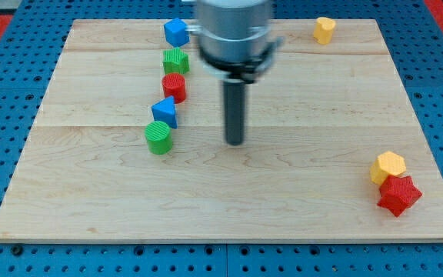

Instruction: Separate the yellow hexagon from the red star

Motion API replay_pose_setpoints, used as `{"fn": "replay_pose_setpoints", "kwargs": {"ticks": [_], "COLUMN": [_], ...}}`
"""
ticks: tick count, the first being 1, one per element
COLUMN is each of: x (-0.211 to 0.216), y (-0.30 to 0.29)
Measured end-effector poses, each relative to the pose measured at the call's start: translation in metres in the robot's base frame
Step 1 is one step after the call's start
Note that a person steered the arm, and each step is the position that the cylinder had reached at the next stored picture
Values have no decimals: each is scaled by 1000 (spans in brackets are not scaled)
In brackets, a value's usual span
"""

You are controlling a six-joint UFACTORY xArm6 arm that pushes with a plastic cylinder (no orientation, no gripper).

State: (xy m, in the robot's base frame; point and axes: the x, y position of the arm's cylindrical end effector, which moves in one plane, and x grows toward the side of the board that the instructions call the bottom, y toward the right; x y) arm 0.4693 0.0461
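The yellow hexagon (388, 166) sits near the view's bottom right of the wooden board (283, 200). The red star (399, 195) lies just below it and touches it. My tip (235, 142) is down on the board near its middle, far to the left of both blocks. It touches no block.
A line of blocks runs down the view's left of my tip: a blue block (176, 32), a green block (176, 60), a red cylinder (174, 86), a blue block (164, 111) and a green cylinder (158, 138). Another yellow block (324, 30) sits at the top right.
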Motion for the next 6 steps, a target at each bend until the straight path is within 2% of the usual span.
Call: {"fn": "replay_pose_setpoints", "kwargs": {"ticks": [2,3,4,6], "x": [0,11,59,66], "y": [201,277,281,165]}}
